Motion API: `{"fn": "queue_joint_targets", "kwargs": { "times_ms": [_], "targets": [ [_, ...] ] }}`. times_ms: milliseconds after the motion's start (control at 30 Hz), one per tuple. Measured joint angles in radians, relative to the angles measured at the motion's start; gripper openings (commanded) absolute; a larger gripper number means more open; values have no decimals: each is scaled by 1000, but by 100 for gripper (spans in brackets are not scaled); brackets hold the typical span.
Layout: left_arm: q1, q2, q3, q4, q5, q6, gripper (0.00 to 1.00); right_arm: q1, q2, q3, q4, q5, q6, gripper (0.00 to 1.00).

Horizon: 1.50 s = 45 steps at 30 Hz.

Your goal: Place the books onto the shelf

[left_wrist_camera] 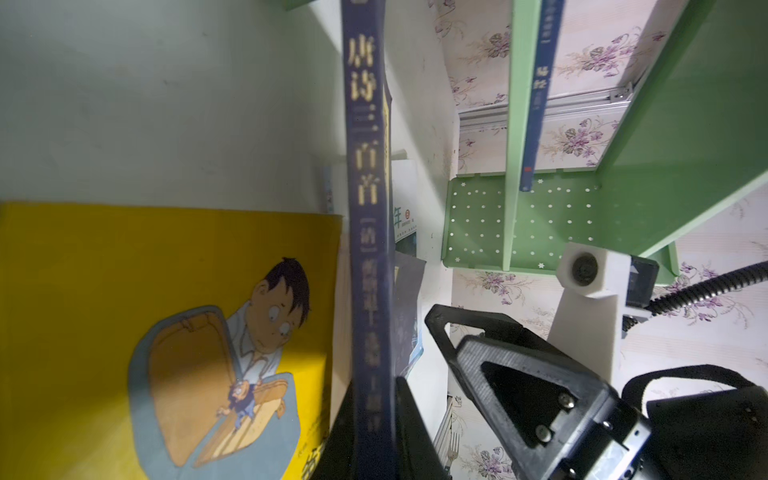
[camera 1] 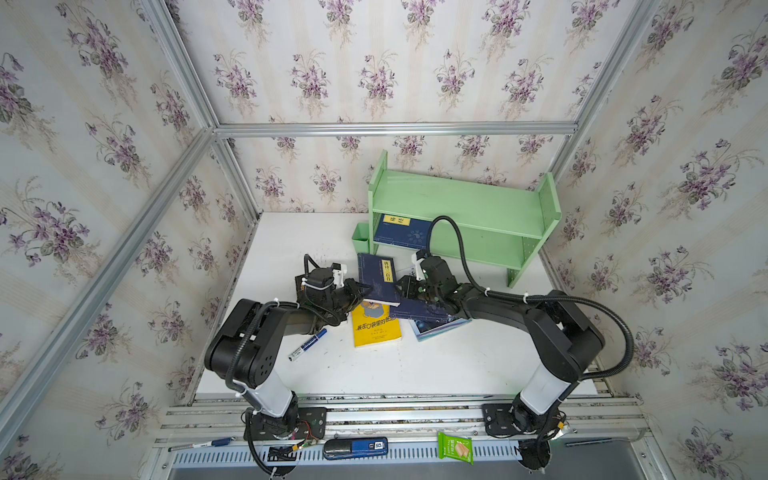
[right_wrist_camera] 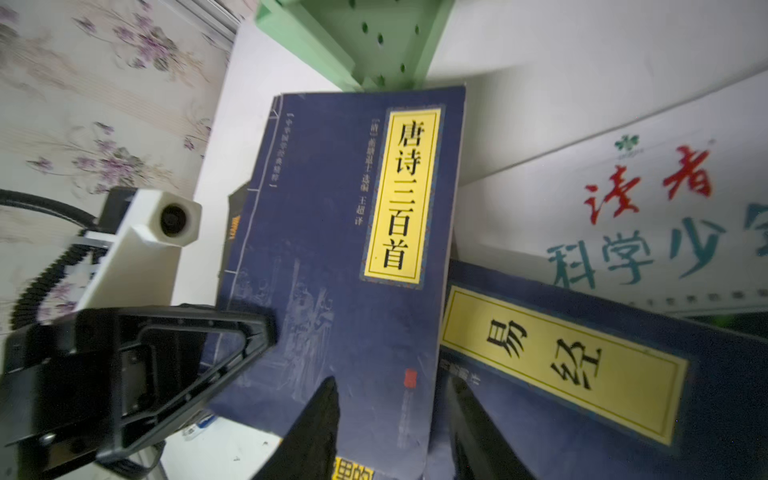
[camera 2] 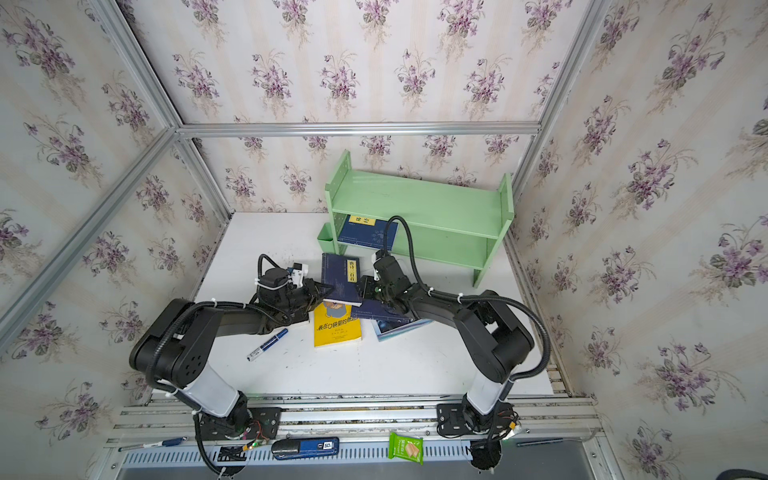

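Note:
A navy book with a yellow title label (camera 1: pixel 376 277) (camera 2: pixel 341 277) stands raised on edge in the middle of the table, in both top views. My left gripper (camera 1: pixel 361 293) (left_wrist_camera: pixel 372 428) is shut on its spine (left_wrist_camera: pixel 368 166). My right gripper (camera 1: pixel 405 286) (right_wrist_camera: pixel 395 415) is open at the book's opposite edge; one finger lies over the cover (right_wrist_camera: pixel 332 249). Below lie the yellow cartoon-man book (camera 1: pixel 376 328) (left_wrist_camera: pixel 166 311), a second navy book (right_wrist_camera: pixel 582 374) and a white-blue one (camera 1: pixel 440 326) (right_wrist_camera: pixel 644 199). The pale green shelf (camera 1: pixel 457 199) (camera 2: pixel 415 199) holds another navy book (camera 1: pixel 401 232) on its lower tier.
A blue marker pen (camera 1: pixel 307 344) lies on the table by the left arm. A small green cup (camera 1: pixel 360 239) hangs on the shelf's left end. A green snack packet (camera 1: pixel 455 448) and a blue device (camera 1: pixel 355 448) rest on the front rail.

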Motion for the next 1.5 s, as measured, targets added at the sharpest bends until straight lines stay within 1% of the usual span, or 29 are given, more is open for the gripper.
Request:
{"fn": "queue_joint_targets", "kwargs": {
  "times_ms": [67, 100, 133, 333, 433, 500, 633, 767, 867, 967, 1200, 1333, 1500],
  "targets": [
    [0, -54, 1, -28, 3, 1, 12, -16, -51, -20, -5, -16, 0, 54],
    [-1, -94, 5, -59, 6, 5, 13, -25, -85, -31, -11, -23, -1, 58],
    [-4, -135, 11, -100, 6, 18, 12, -32, -118, -39, -18, -31, -3, 63],
    [-68, -451, 86, -433, -26, 168, 14, -65, -348, -98, -51, -55, -26, 83],
    [-77, -576, 98, -517, -18, 201, 14, -70, -448, -116, -66, -61, -27, 86],
    [-82, -634, 109, -558, -27, 208, 14, -72, -509, -123, -81, -75, -27, 88],
    [-90, -700, 163, -598, -42, 208, 14, -72, -615, -184, -27, -143, -10, 94],
    [-94, -696, 228, -551, -60, 180, 14, -72, -667, -261, 88, -204, 52, 93],
    [-104, -660, 275, -466, -87, 134, 15, -73, -667, -302, 204, -243, 114, 93],
    [-134, -603, 311, -353, -117, 90, 16, -73, -637, -322, 334, -265, 179, 91],
    [-222, -431, 415, -155, -182, 20, 14, -73, -535, -290, 595, -280, 304, 90],
    [-235, -357, 440, -48, -214, -29, 15, -61, -485, -227, 714, -272, 343, 90],
    [-238, -314, 452, 18, -250, -82, 15, -46, -412, -206, 840, -225, 402, 87]
  ]
}}
